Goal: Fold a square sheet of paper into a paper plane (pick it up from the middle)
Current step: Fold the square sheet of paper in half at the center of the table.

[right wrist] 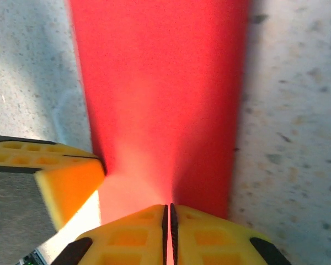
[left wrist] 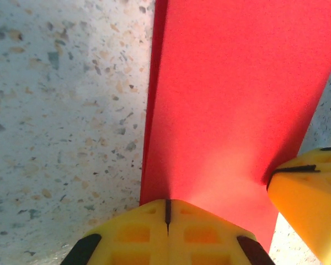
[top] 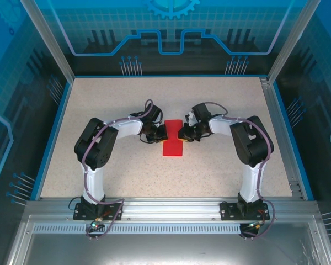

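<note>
L hand pinched shut & R hand opening on red sheet far edge, side by side — uneven pull cd tear it or skew crease.

Black-and-white arms, looping purple cables, yellow fingers with black corners

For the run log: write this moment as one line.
stage: mid-fold | red paper: narrow strip on table | left claw: shut on far end | right claw: opening at same end
</note>
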Motion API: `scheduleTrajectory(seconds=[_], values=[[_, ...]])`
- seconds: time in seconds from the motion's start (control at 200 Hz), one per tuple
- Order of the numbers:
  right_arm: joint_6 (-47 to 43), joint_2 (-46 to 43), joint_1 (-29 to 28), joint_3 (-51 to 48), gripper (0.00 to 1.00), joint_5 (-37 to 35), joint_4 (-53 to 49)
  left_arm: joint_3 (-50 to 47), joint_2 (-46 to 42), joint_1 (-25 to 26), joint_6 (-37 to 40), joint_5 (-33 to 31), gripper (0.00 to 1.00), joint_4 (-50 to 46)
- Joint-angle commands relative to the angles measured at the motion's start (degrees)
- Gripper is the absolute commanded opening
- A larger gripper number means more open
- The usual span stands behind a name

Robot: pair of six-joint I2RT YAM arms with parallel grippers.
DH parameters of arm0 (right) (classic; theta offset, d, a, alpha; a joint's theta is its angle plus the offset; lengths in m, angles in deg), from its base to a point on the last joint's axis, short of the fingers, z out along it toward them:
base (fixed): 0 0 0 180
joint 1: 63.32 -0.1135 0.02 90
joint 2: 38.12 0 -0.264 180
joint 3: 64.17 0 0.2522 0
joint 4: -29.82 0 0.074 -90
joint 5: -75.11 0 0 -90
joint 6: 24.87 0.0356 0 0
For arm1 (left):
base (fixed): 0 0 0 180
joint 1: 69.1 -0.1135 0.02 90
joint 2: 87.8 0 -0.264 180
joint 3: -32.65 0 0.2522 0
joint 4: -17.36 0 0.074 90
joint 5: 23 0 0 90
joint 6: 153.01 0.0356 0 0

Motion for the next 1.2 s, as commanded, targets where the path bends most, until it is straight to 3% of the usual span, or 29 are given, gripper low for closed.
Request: scheduleTrajectory(seconds=[0.0,0.21,0.52,0.91,1.195], values=[[-2.7,0.8,0.9,-1.8,0.14,-0.1,0.6,-2.2,2.6,0.4,1.5,-1.8,0.00,-1.2],[-5.5,1.7,0.8,-2.9,0.15,-2.4,0.1,-2.3,2.7,0.4,1.6,-1.7,0.00,-1.0],[-4.3,-6.0,-1.0,-3.3,0.16,6.4,5.8,-2.3,2.8,0.3,1.8,-1.6,0.00,-1.4],[-3.1,-2.3,-1.2,-8.2,0.15,4.8,8.4,-2.5,3.0,0.4,1.7,-1.2,0.00,-1.1],[-6.2,-1.5,-1.3,-8.1,0.15,1.9,4.4,-2.5,3.0,0.4,1.9,-0.8,0.00,-1.0]])
